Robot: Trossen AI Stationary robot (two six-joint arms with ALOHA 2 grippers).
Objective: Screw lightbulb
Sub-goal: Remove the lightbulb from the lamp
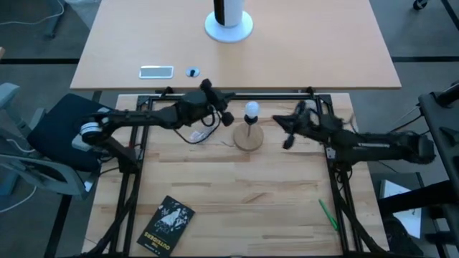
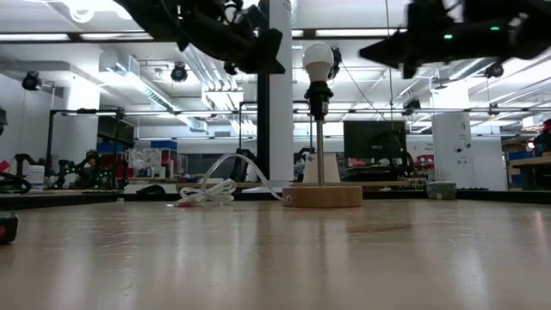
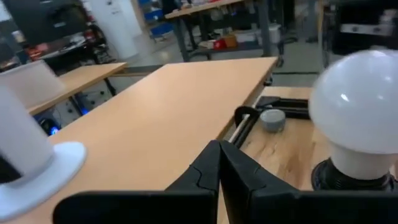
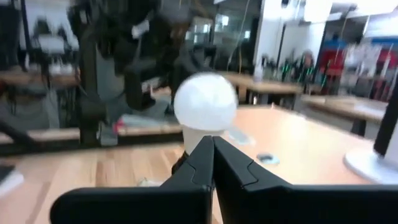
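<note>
Beyond my wooden counter (image 1: pixel 237 193) a second, paler desk (image 1: pixel 301 50) fills the top of the high view. A grey chair (image 1: pixel 25 168) stands at the left edge. In the low view, ceiling lights (image 2: pixel 155 62) run across the upper left, a dark pillar (image 2: pixel 263 120) rises at centre, and a monitor (image 2: pixel 374 142) sits right of centre.

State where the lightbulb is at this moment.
In the high view, the lightbulb sits in the socket atop the wooden lamp stand at the table's centre, between the shut left tool and right tool.

Book (image 1: pixel 166 224), green pen (image 1: pixel 328 214), panel (image 1: pixel 156 71) on tables.
</note>
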